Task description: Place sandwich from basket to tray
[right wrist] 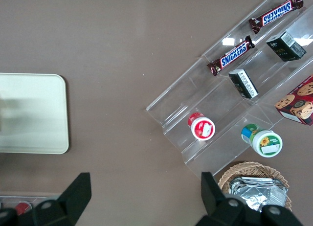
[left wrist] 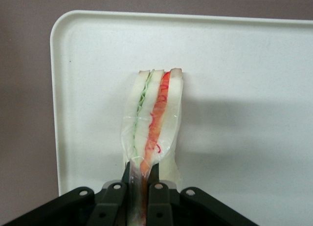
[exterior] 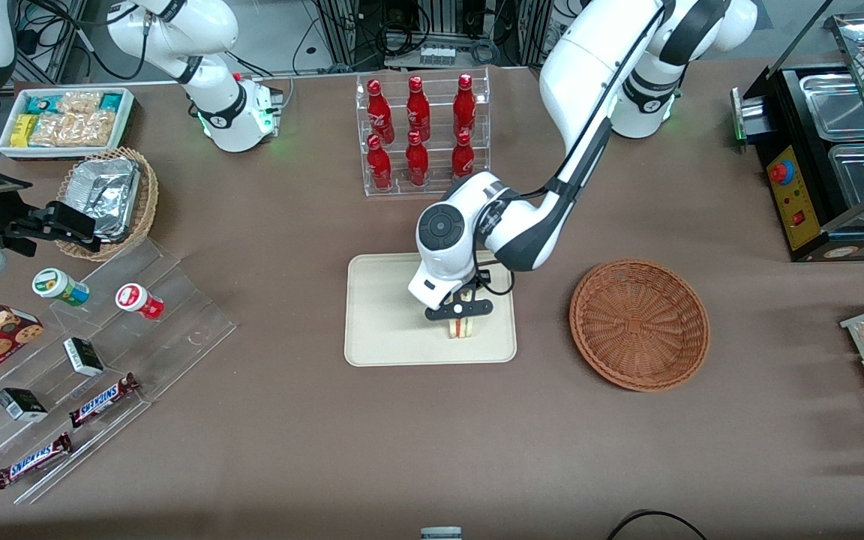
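Pinched by the end effector [left wrist: 140, 187], sandwich [left wrist: 152, 118] over tray [left wrist: 244, 89].

Six red bottles [exterior: 418, 131], two Snickers bars [exterior: 102, 400], one sandwich [exterior: 463, 326], one tray [exterior: 379, 315], one basket [exterior: 638, 324]

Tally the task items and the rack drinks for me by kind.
Sandwich: 1, on the tray, gripper shut on it
Tray: 1
Basket: 1, holding nothing
Red bottles: 6
Total: 9

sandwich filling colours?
Green and red-orange stripes between pale bread on the sandwich, held over the tray; left wrist view.
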Controlling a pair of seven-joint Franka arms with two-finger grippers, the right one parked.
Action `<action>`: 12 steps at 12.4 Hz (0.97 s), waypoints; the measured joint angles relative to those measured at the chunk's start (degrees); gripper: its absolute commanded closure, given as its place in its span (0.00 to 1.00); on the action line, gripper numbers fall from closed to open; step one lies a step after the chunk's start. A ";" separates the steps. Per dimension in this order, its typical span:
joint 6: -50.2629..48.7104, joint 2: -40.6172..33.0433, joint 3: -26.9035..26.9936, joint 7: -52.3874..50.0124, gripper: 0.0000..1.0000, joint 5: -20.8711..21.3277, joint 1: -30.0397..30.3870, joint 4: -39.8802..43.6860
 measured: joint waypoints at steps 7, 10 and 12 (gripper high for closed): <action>1.92 1.37 0.11 0.21 0.08 0.07 0.00 0.39; 1.90 1.48 0.20 0.27 0.01 0.10 0.00 0.56; 0.98 1.13 0.25 0.26 0.01 0.09 0.03 1.44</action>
